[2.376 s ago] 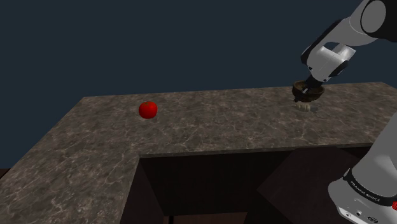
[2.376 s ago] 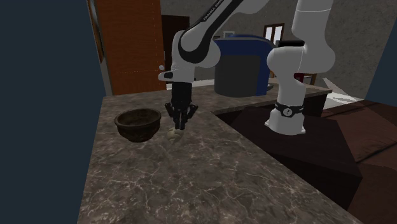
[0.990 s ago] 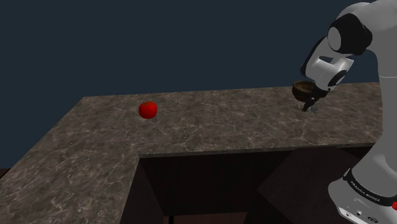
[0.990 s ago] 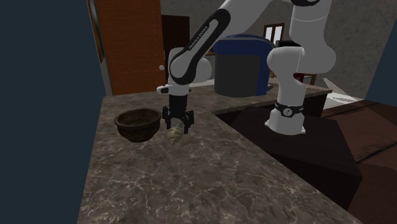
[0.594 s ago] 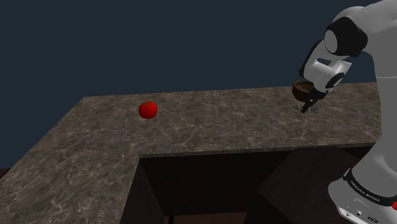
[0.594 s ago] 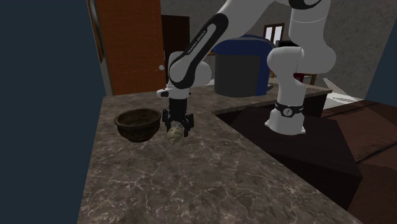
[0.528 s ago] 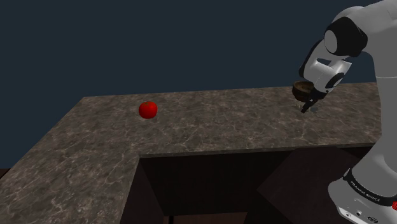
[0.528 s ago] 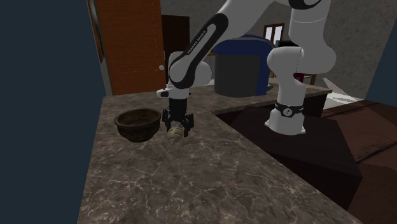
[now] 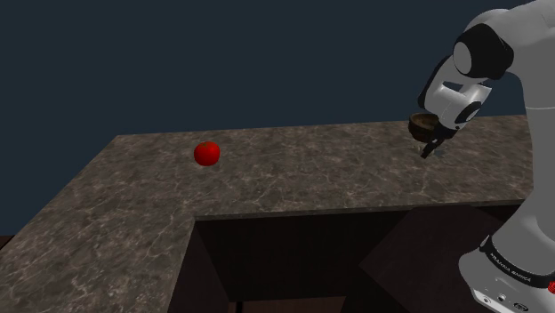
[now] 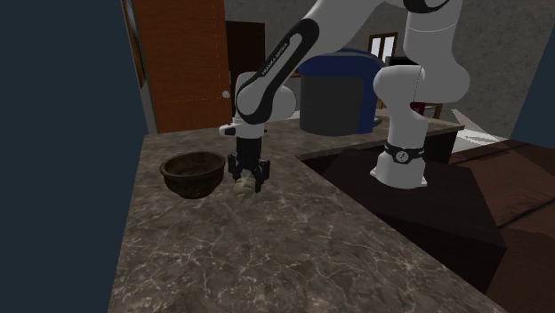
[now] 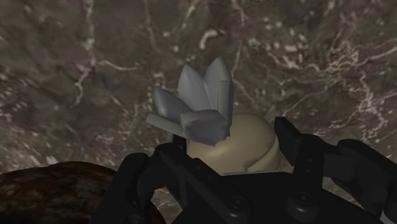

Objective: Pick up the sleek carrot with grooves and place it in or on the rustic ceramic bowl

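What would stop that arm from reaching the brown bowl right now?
Probably nothing, so yes, it looks reachable. The gripper, shut on the pale carrot, hangs right beside the bowl, and nothing stands between them on the counter.

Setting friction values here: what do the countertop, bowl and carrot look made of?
The countertop looks like dark marble-like stone: pale veins through brown. The bowl is probably ceramic: mottled dark brown, matte. The carrot is plain smooth beige with grey leaves; material unclear.
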